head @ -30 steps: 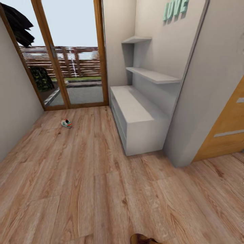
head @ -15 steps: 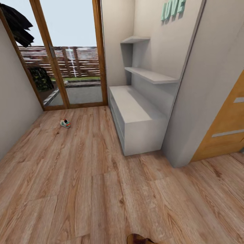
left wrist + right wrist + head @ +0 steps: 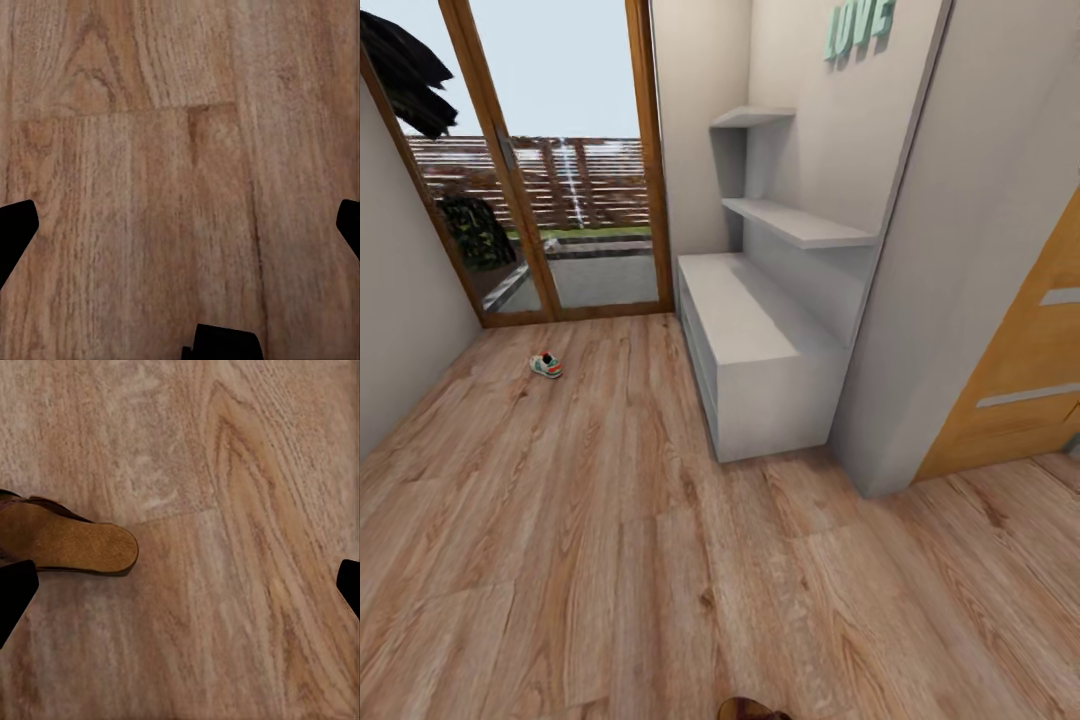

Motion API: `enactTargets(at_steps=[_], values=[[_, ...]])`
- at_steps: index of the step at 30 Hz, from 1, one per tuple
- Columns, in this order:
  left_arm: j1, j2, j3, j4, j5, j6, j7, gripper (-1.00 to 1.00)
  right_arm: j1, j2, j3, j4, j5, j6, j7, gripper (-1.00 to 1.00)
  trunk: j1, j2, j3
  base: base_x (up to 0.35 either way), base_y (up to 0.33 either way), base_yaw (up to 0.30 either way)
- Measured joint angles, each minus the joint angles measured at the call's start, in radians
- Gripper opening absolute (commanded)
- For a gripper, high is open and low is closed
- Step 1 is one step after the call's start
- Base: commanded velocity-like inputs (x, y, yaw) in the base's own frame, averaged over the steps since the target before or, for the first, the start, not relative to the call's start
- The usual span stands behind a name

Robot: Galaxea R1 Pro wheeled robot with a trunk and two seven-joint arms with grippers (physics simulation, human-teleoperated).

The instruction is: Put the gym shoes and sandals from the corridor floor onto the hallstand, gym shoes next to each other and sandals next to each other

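Observation:
One gym shoe (image 3: 546, 366), white with teal and red, lies alone on the corridor floor (image 3: 610, 520) near the glass door. The hallstand (image 3: 752, 345), a long low white bench unit, stands against the right wall with a bare flat top. The tip of a brown sandal (image 3: 752, 710) peeks in at the head view's bottom edge. In the right wrist view, a sandal (image 3: 67, 544) with a tan footbed lies on the planks, beside my open right gripper (image 3: 180, 589). My left gripper (image 3: 180, 229) hangs open over bare planks.
A wood-framed glass door (image 3: 560, 180) closes the corridor's far end. Two thin floating shelves (image 3: 800, 225) hang above the hallstand. An orange door (image 3: 1020, 390) is at the right, and a plain wall (image 3: 400, 310) runs along the left.
The whole head view has shifted, so the camera moved: everything sits a little further left and the sandal lower at the edge. No object has moved on the floor.

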Motion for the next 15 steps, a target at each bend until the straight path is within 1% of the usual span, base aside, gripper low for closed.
enactTargets(at_steps=[3, 7, 15], values=[[0.0, 0.001, 0.0, 0.0, 0.0, 0.0, 0.0, 1.0, 0.0, 0.0, 0.0, 0.0, 0.0, 0.0, 0.0, 1.0, 0.0, 0.0, 0.0, 0.008, -0.017, 0.045], [0.0, 0.001, 0.0, 0.0, 0.0, 0.0, 0.0, 1.0, 0.0, 0.0, 0.0, 0.0, 0.0, 0.0, 0.0, 1.0, 0.0, 0.0, 0.0, 0.004, -0.009, 0.127], [0.0, 0.001, 0.0, 0.0, 0.0, 0.0, 0.0, 1.0, 0.0, 0.0, 0.0, 0.0, 0.0, 0.0, 0.0, 1.0, 0.0, 0.0, 0.0, 0.001, -0.002, 0.246]])
